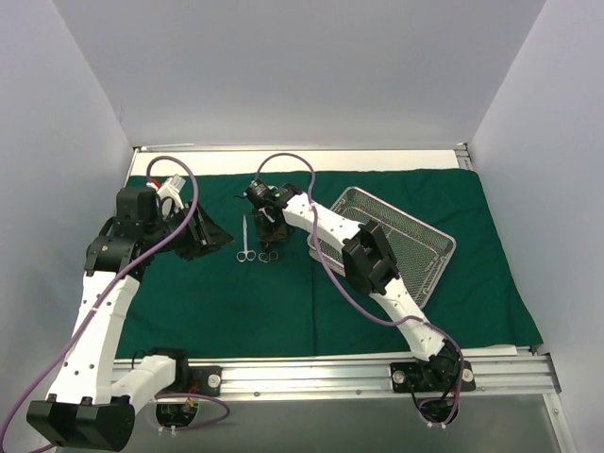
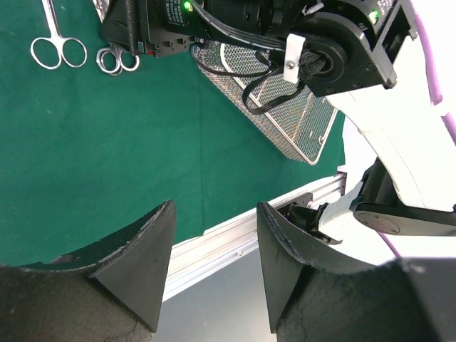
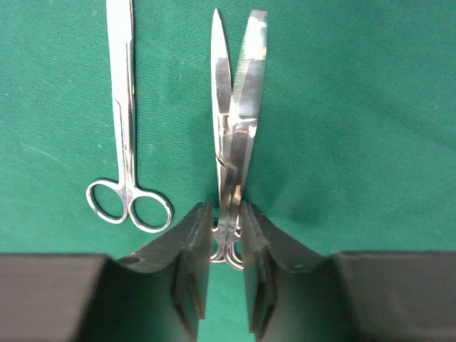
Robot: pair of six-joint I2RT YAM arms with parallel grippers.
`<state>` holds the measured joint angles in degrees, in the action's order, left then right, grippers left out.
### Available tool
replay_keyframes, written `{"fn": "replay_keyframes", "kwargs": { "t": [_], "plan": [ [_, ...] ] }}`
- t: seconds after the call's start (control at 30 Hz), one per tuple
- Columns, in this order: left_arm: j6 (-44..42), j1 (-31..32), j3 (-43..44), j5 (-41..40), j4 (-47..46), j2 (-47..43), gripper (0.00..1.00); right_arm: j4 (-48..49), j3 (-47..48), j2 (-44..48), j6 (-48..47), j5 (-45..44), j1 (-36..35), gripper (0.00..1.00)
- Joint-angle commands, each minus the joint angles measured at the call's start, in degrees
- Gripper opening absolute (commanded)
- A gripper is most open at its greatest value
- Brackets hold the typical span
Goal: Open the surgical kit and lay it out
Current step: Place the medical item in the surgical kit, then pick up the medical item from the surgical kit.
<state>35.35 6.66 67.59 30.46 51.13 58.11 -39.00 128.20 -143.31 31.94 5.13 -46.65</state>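
Risks first. The right gripper (image 3: 224,210) is narrow, its fingers pinching the second scissors (image 3: 231,128) at the shanks just above the rings, with the blades pointing away over the drape (image 1: 283,302). The blades look slightly parted, or it could be two pieces stacked; I cannot tell which.
- If the grip lets go while the pair is tilted, it may roll or splay and end up crooked, or touch the scissors (image 3: 127,142) lying just beside it on the left.
- If the fingers press low, they could snag the cloth, bunch it and shift the laid pair.
- The right arm's forearm hangs over the tray (image 1: 415,247), so a wide swing could knock it.
- The left gripper (image 2: 215,206) is wide open and holds nothing. It hovers over the drape's left part, near the laid pair, so a stray move could bump that pair.

The kit is unwrapped. The drape is spread flat on the table, the tray sits on its right half, and the instruments lie at centre.

Counts:
- Drape: one.
- Tray: one. No tools show in it, though the arm hides part of it.
- Scissors: two seen, one laid and one gripped.
- Grippers: two.
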Motion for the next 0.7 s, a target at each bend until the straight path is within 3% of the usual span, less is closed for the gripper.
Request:
{"fn": "replay_keyframes", "kwargs": {
  "t": [0.0, 0.13, 0.67],
  "plan": [
    [0.07, -0.33, 0.0, 1.01, -2.62, -0.19, 0.58, -2.92, 2.67, -0.48, -1.09, -1.7, -0.72, 0.24],
    [0.07, -0.33, -0.09, 1.01, -2.62, -0.27, 0.58, -3.18, 3.11, 0.04, -1.27, -1.61, -0.54, 0.34],
    [0.51, -0.42, -0.53, 1.71, -2.97, -0.36, 0.58, -0.99, 5.48, -0.22, -4.78, -2.14, 1.92, 0.39]
  ]
}}
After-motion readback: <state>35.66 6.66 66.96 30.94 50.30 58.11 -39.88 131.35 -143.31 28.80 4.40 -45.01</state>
